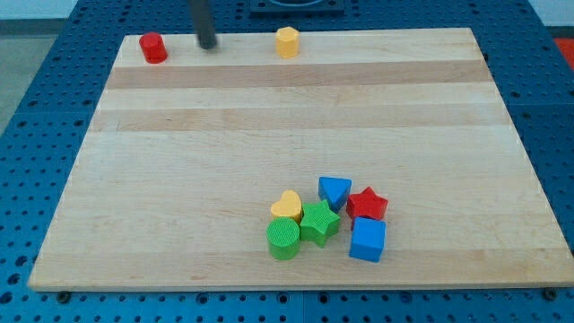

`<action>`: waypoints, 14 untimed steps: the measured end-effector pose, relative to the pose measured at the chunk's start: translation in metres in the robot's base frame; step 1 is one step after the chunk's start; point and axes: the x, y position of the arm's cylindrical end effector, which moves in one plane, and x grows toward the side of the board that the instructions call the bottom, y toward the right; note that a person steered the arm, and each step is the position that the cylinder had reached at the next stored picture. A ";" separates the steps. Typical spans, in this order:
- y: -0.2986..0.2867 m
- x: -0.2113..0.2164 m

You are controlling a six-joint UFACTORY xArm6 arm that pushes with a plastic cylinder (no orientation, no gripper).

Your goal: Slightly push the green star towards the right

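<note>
The green star (319, 222) lies near the view's bottom, in a tight cluster of blocks. A yellow heart (287, 205) touches it at its upper left and a green cylinder (283, 239) at its lower left. A blue triangular block (334, 191) is just above it, a red star (367, 204) to its upper right, and a blue cube (367, 240) to its lower right. My tip (207, 45) is at the view's top, far from the green star, between a red cylinder (152, 48) and a yellow hexagonal block (286, 42).
The wooden board (287, 117) rests on a blue perforated table (36, 108). The red cylinder and the yellow hexagonal block stand close to the board's top edge.
</note>
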 end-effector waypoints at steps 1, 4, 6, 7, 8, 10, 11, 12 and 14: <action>0.063 0.047; 0.178 0.092; 0.369 0.146; 0.416 0.194; 0.425 0.270; 0.290 0.386; 0.243 0.387; 0.179 0.386; 0.093 0.351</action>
